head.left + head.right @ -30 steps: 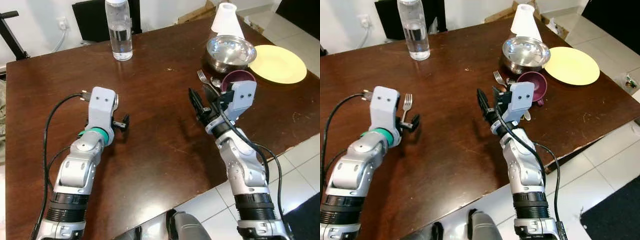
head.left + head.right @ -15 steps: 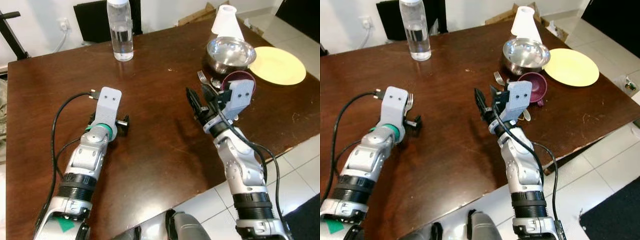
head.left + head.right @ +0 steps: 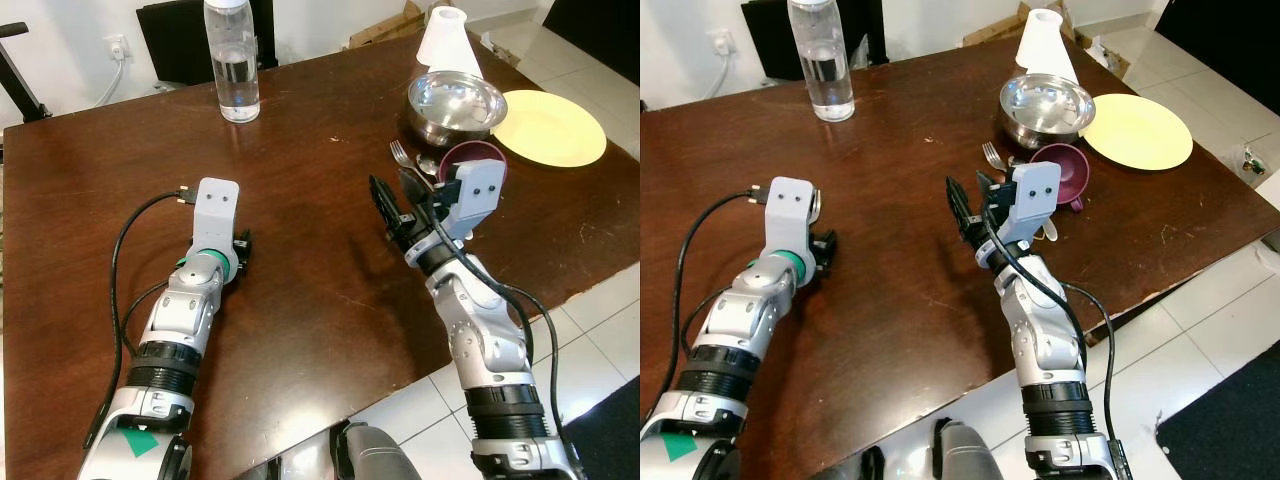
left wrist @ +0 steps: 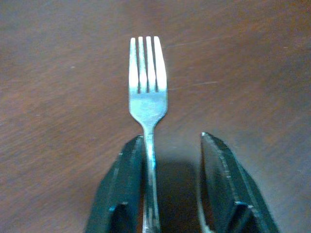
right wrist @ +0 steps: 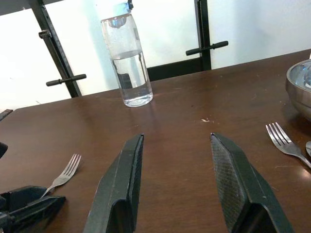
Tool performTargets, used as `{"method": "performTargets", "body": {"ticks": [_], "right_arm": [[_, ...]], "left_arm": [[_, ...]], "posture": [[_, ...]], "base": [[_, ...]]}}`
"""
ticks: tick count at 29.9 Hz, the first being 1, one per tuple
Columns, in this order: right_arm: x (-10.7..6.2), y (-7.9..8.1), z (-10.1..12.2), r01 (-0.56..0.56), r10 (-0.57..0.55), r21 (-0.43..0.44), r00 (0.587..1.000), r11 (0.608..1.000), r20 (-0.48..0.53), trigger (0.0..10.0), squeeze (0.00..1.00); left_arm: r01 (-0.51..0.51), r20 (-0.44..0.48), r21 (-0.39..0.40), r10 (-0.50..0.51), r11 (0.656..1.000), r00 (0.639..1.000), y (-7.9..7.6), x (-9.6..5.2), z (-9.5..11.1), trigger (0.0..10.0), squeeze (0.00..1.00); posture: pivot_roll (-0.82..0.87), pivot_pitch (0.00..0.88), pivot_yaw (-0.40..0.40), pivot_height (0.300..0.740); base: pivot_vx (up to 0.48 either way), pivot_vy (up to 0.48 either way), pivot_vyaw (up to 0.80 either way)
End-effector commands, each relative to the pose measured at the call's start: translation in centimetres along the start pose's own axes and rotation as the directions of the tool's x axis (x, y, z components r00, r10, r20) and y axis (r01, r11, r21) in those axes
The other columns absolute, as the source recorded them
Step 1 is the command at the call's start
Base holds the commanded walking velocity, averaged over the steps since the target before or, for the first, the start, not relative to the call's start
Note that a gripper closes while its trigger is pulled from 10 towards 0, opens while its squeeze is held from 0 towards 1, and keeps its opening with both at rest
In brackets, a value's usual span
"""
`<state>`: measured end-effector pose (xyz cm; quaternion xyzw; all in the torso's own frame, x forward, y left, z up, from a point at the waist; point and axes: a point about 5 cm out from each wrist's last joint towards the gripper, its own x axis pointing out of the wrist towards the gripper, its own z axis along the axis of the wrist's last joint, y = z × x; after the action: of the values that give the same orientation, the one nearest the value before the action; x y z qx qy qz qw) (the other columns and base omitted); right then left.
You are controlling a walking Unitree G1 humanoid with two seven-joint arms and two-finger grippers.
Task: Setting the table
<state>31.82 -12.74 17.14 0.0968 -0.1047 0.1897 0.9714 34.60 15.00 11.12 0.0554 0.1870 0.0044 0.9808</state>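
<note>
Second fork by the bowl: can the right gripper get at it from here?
Probably yes. The right gripper is open and holds nothing, and the fork lies just ahead on bare table. The maroon cup and bowl crowd its far side.

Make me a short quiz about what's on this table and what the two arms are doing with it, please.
1. True or false: the left gripper is open, with a fork on the table lying against one of its fingers.
2. Which stands nearest the yellow plate? A) the water bottle B) the metal bowl C) the left arm's cable
3. Fill in: the right gripper is held above the table with its fingers ____ and nothing between them.

Key: 1 true; 2 B; 3 open.
</note>
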Motion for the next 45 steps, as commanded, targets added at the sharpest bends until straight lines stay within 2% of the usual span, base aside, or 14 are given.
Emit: {"method": "performTargets", "body": {"ticks": [1,12,13,16,18,20,22,23,25,29,31,36,39,45], "right_arm": [[-0.1,-0.2,-0.3,0.006,-0.006,0.003,1.0,1.0,-0.015,10.0,0.0],[-0.3,-0.2,-0.3,0.012,-0.012,0.004,1.0,1.0,-0.017,10.0,0.0],[-0.3,-0.3,-0.3,0.016,-0.016,0.003,1.0,1.0,-0.017,10.0,0.0],[-0.3,-0.3,-0.3,0.019,-0.019,0.002,1.0,1.0,-0.017,10.0,0.0],[-0.4,-0.4,-0.2,0.029,-0.029,-0.003,0.999,1.0,-0.017,10.0,0.0],[-0.4,-0.4,-0.2,0.029,-0.029,-0.003,0.999,1.0,-0.017,10.0,0.0],[-0.5,-0.5,-0.3,0.039,-0.039,-0.007,0.999,0.999,-0.018,10.0,0.0],[-0.5,-0.5,-0.3,0.044,-0.044,-0.009,0.999,0.999,-0.018,10.0,0.0],[-0.6,-0.4,-0.4,0.045,-0.045,-0.018,0.999,0.999,-0.022,10.0,0.0],[-0.6,-0.2,-0.4,0.048,-0.048,-0.023,0.999,0.999,-0.021,10.0,0.0],[-0.6,0.1,-0.4,0.058,-0.059,-0.025,0.998,0.998,-0.015,10.0,0.0],[-0.7,0.5,-0.2,0.078,-0.078,-0.048,0.997,0.996,-0.001,10.0,0.0],[-0.6,0.5,0.0,0.087,-0.087,-0.048,0.996,0.995,0.005,10.0,0.0],[-0.5,0.3,0.3,0.104,-0.104,-0.037,0.995,0.994,0.014,10.0,0.0]], "left_arm": [[-0.03,-0.114,0.0,0.03,1.0,0.993,0.4,0.1,-2.6,0.0,0.0],[-0.064,-0.103,0.0,0.064,0.998,0.993,1.1,0.0,-2.5,0.0,0.0],[-0.076,-0.07,0.043,0.079,0.996,0.994,1.4,-0.3,-2.0,0.0,0.0],[-0.072,-0.029,0.063,0.074,0.995,0.997,1.5,-0.6,-1.3,0.0,0.0],[-0.078,0.06,0.094,0.072,0.993,0.996,1.7,-1.2,0.2,0.0,0.0],[-0.078,0.06,0.094,0.072,0.993,0.996,1.7,-1.2,0.2,0.0,0.0],[-0.072,0.176,0.107,0.052,0.992,0.983,1.8,-2.2,2.1,0.0,0.0],[-0.058,0.235,0.092,0.035,0.994,0.971,1.8,-2.8,3.2,10.0,0.0],[-0.057,0.328,0.067,0.032,0.996,0.944,1.9,-4.1,4.9,10.0,0.0],[-0.049,0.386,0.04,0.03,0.998,0.922,2.0,-5.3,6.1,10.0,0.0],[-0.05,0.434,0.021,0.035,0.999,0.9,2.0,-6.5,7.1,10.0,0.0],[-0.1,0.506,0.087,0.043,0.991,0.861,1.6,-8.1,7.8,10.0,0.0],[-0.101,0.504,0.081,0.046,0.992,0.862,1.6,-8.3,7.5,10.0,0.0],[-0.085,0.441,0.028,0.064,0.996,0.895,1.5,-8.0,6.0,10.0,0.0]], "posture": [[-0.1,0.075,0.026,0.74],[-0.1,0.08,0.025,0.74],[-0.1,0.081,0.024,0.74],[-0.1,0.082,0.025,0.74],[-0.1,0.084,0.025,0.74],[-0.1,0.084,0.025,0.74],[-0.09,0.084,0.025,0.74],[-0.09,0.084,0.024,0.74],[-0.09,0.084,0.023,0.74],[-0.08,0.083,0.021,0.74],[-0.08,0.082,0.019,0.74],[-0.08,0.08,0.019,0.74],[-0.08,0.079,0.017,0.74],[-0.09,0.077,0.011,0.74]], "base": [[0.0,0.0,0.0],[0.0,0.0,0.0],[0.0,0.0,0.0],[0.0,0.0,0.0],[0.0,0.0,0.0],[0.0,0.0,0.0],[0.0,0.0,0.0],[0.0,0.0,0.0],[0.0,0.0,0.0],[0.0,0.0,0.0],[0.0,0.0,0.0],[0.0,0.0,0.0],[0.0,0.0,0.0],[0.0,0.0,0.0]]}}
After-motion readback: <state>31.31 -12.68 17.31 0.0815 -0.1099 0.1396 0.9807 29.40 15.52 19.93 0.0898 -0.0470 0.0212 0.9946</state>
